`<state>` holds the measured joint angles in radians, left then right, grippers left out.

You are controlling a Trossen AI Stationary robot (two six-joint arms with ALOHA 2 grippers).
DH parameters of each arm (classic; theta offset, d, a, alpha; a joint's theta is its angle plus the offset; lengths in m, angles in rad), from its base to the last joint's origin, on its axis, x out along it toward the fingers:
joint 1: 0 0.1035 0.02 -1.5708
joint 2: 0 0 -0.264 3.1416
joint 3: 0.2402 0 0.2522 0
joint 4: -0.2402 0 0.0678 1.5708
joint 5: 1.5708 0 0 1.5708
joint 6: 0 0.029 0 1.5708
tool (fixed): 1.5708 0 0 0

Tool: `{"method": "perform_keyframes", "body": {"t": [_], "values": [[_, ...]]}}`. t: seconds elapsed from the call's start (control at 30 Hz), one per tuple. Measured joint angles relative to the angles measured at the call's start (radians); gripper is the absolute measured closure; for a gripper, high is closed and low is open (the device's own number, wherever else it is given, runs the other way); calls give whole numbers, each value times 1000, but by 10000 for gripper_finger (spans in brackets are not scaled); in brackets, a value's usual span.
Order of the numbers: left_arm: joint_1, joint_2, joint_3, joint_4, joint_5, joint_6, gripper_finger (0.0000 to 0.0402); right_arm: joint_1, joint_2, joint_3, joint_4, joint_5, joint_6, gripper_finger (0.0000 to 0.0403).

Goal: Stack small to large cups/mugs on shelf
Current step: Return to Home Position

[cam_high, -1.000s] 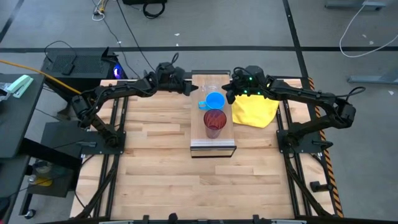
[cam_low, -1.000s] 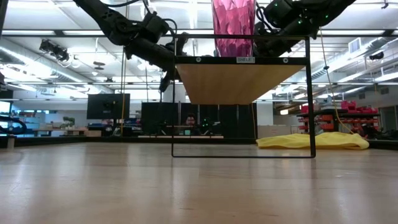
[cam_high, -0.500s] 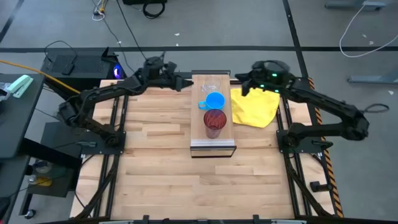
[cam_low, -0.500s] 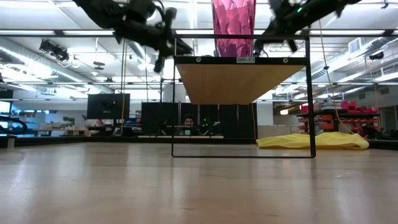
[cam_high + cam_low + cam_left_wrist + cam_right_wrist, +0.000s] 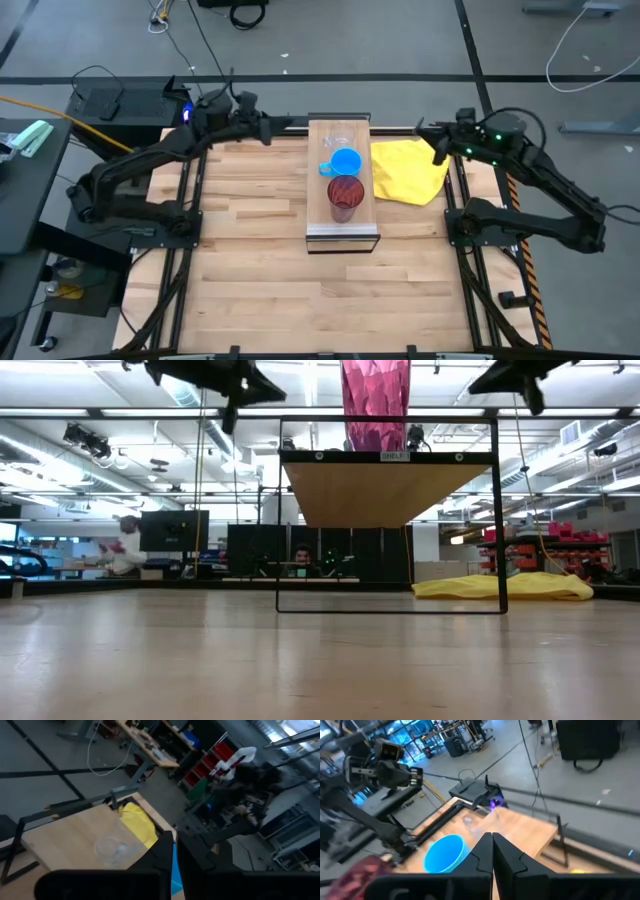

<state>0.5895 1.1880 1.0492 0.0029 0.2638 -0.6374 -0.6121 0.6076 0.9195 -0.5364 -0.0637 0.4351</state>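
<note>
The shelf [image 5: 341, 226] stands mid-table and carries three vessels in a row. The clear glass cup [image 5: 338, 140] is farthest, the blue mug [image 5: 346, 162] is in the middle, and the red tumbler [image 5: 344, 197] is nearest. All stand upright on their bases. My left gripper [image 5: 271, 128] is shut and empty, raised left of the shelf's far end. My right gripper [image 5: 422, 128] is shut and empty, raised to the shelf's right over the table's far edge. The left wrist view shows the glass cup [image 5: 114, 849]. The right wrist view shows the mug [image 5: 445, 852] and the tumbler [image 5: 366, 866].
A yellow cloth [image 5: 408, 168] lies on the tabletop right of the shelf, below my right arm. The shelf's dark frame [image 5: 495, 510] raises it well above the table. A person [image 5: 126, 547] moves in the room beyond the table.
Both grippers have drawn back from the shelf's far end and risen, my left toward the table's left edge and my right toward the right edge, past the yellow cloth. The three vessels have stayed where they were.
</note>
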Motion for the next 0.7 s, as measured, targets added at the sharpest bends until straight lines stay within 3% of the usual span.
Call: {"method": "perform_keyframes", "body": {"t": [0.2,0.43,0.7], "values": [[-6,-83,0,0,22,-4,367,0,-66,0,-25,-94,210,396],[-6,-222,1,-31,179,9,370,0,-83,0,76,-192,484,396],[-4,-457,2,-381,261,125,369,15,-87,0,113,-380,662,396]]}}
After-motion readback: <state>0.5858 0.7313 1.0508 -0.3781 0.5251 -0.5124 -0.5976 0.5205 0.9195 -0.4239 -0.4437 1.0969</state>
